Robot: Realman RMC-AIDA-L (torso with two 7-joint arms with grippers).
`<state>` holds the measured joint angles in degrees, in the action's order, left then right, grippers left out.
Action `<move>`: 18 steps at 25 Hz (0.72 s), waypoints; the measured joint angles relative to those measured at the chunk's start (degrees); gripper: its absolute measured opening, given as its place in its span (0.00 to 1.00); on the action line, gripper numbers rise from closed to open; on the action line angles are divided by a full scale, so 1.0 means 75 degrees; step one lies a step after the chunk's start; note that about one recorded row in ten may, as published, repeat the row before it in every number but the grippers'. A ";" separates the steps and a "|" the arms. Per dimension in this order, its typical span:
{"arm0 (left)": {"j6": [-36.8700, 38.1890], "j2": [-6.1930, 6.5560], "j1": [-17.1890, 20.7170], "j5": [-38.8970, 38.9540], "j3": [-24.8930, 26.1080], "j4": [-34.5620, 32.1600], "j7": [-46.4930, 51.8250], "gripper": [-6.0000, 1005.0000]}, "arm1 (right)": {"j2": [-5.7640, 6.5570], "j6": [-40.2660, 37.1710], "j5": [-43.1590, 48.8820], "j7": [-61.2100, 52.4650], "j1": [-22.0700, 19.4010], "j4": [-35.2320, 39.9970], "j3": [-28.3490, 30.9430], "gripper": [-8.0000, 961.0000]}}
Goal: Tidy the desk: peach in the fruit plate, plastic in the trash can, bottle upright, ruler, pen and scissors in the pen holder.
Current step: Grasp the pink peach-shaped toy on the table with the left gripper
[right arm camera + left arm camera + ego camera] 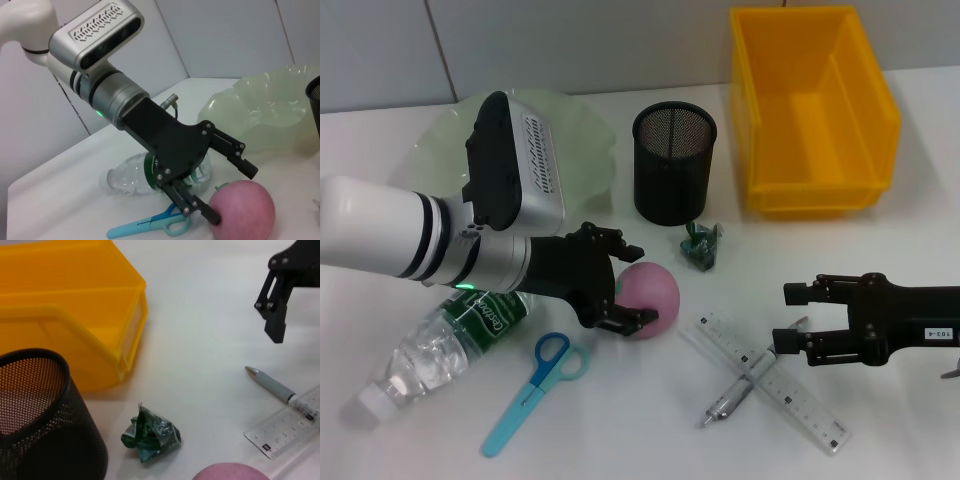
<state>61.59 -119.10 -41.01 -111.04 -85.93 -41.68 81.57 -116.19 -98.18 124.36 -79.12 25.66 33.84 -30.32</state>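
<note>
The left pincer [623, 283] is spread around the peach [653, 298] on the white tabletop [650, 420], between the scissors [532, 390] and the ruler [775, 382]. The right pincer [788, 316] hovers spread beside the ruler.

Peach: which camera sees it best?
The right wrist view: the peach is big and near, between the left gripper's open fingers. The head view shows it smaller, partly hidden; the left wrist view only its top edge.

left hand [623, 283] low at centre, fingers spread apart, right hand [790, 316] raised at right, fingers parted
</note>
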 joint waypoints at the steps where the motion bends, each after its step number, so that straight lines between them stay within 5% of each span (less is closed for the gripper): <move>1: -0.0033 0.0000 -0.0001 0.0004 -0.0044 0.0002 0.0019 0.75 | 0.0000 0.0000 0.0000 0.0000 0.0000 0.0000 0.0000 0.85; 15: -0.0053 0.0002 0.0037 -0.0023 -0.0075 -0.0055 0.0247 0.72 | 0.0000 0.0001 0.0000 -0.0009 0.0001 -0.0031 -0.0023 0.85; 18: 0.0002 0.0002 0.0049 0.0030 -0.0059 -0.0078 0.0332 0.55 | 0.0000 0.0001 0.0000 -0.0011 0.0001 -0.0035 -0.0025 0.85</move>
<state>61.61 -119.09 -40.64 -110.82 -86.37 -42.26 84.06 -116.19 -98.17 124.36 -79.20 25.66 33.57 -30.51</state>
